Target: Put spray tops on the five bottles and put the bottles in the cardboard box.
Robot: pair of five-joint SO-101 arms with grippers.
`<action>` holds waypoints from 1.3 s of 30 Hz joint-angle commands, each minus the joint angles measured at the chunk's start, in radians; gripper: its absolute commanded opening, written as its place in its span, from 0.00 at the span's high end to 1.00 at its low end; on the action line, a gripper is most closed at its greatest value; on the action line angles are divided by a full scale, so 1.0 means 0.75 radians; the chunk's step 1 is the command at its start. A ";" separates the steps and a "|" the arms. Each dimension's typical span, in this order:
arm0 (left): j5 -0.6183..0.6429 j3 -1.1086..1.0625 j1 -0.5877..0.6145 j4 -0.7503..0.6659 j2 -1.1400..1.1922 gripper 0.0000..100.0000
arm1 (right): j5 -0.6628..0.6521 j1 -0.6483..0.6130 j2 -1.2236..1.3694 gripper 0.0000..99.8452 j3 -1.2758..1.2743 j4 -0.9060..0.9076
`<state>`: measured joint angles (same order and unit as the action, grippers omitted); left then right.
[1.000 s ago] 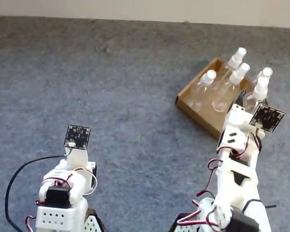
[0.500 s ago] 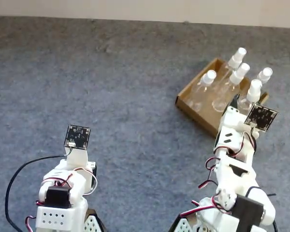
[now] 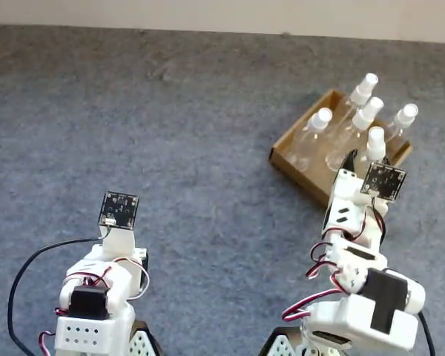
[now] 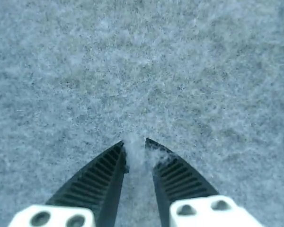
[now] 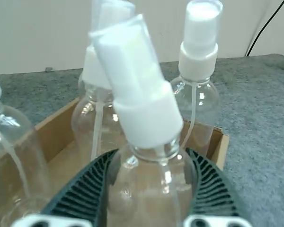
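Plainly, the risk lies with the bottle point(image 5: 151, 189) clamped between the jaws of the right gripper point(image 5: 151, 153). It leans, its spray top point(image 5: 132, 80) tipped toward the upper left of the right wrist view. Released at that tilt, it would likely topple against a neighbour instead of standing. A standing bottle point(image 5: 198, 94) at the upper right of that view and a rear bottle point(image 5: 95, 113) behind the tilted top are both near. These look light and tall, so a sideways nudge while lowering could knock them over. The jaws hold a round, smooth body, which might also twist or slip in the grip. In the high view the held bottle sits by the lower right edge of the box, so its base could catch on the wall.

The cardboard box point(image 3: 297, 174) lies in the upper right of the high view and holds four upright bottles, each with a white top. The clamped bottle is the fifth. I cannot tell whether its base already rests on the box floor.

The left gripper point(image 4: 135, 143) hangs over the grey carpet point(image 4: 132, 56) at the lower left of the high view, well apart from the box. Its jaws are drawn nearly together with nothing between them.
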<state>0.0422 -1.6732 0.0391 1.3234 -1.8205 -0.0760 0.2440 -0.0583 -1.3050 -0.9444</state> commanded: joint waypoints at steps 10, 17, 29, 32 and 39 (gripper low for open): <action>-0.006 -0.026 -0.015 0.004 -0.024 0.99 | -0.020 -0.011 0.050 0.88 0.064 -0.024; -0.006 -0.026 -0.015 0.004 -0.024 0.99 | -0.020 -0.011 0.048 0.88 0.024 -0.024; -0.008 -0.026 -0.015 0.004 -0.024 0.99 | -0.023 -0.011 0.048 0.86 0.021 -0.024; -0.008 -0.026 -0.015 0.004 -0.024 0.99 | -0.023 -0.011 0.048 0.81 0.019 -0.024; -0.008 -0.026 -0.015 0.004 -0.024 0.99 | -0.020 -0.011 0.046 0.79 0.019 -0.024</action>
<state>0.0422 -1.6732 0.0391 1.3234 -1.8205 -0.0806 0.2409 -0.0261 -1.2835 -0.9536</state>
